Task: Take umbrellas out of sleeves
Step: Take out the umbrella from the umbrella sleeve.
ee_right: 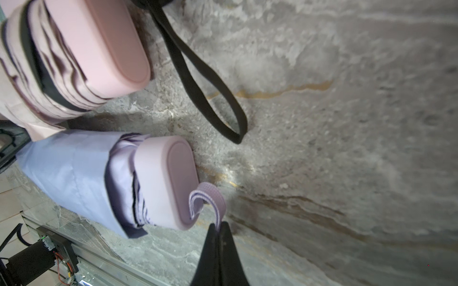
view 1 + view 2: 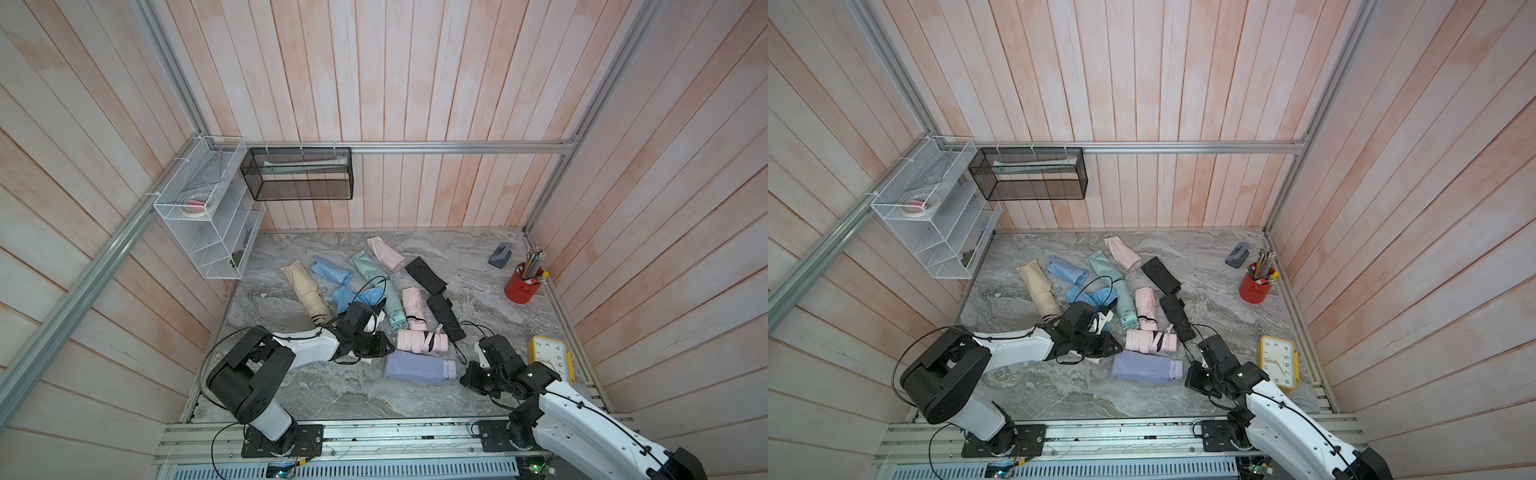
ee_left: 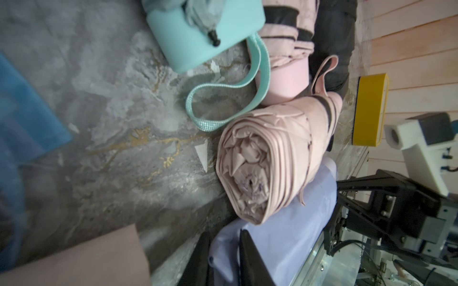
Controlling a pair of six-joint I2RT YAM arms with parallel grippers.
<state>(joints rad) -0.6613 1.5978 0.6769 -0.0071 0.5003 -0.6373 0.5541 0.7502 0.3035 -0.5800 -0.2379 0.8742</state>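
The lavender umbrella (image 1: 171, 180) lies near the table's front, still mostly inside its lavender sleeve (image 2: 415, 368) (image 2: 1142, 365). Only its handle end (image 2: 451, 368) sticks out. My left gripper (image 3: 224, 250) (image 2: 386, 353) is closing on a pinch of fabric at the sleeve's closed end. My right gripper (image 1: 218, 226) (image 2: 463, 376) is shut on the umbrella's lavender wrist cord (image 1: 213, 200). A bare pink umbrella (image 2: 419, 340) (image 3: 260, 168) lies against the sleeve's far side. Beyond it lie pink (image 2: 412, 307), black (image 2: 446, 318), mint (image 2: 392, 307), blue (image 2: 353, 297) and beige (image 2: 309, 297) umbrellas.
Loose pink (image 2: 384, 253), black (image 2: 426, 275) and blue (image 2: 330, 270) sleeves lie further back. A yellow clock (image 2: 550, 357) stands close behind my right arm, with a red pencil cup (image 2: 519, 286) beyond it. A white wire shelf (image 2: 199, 216) and a black mesh basket (image 2: 299, 174) hang at the back left.
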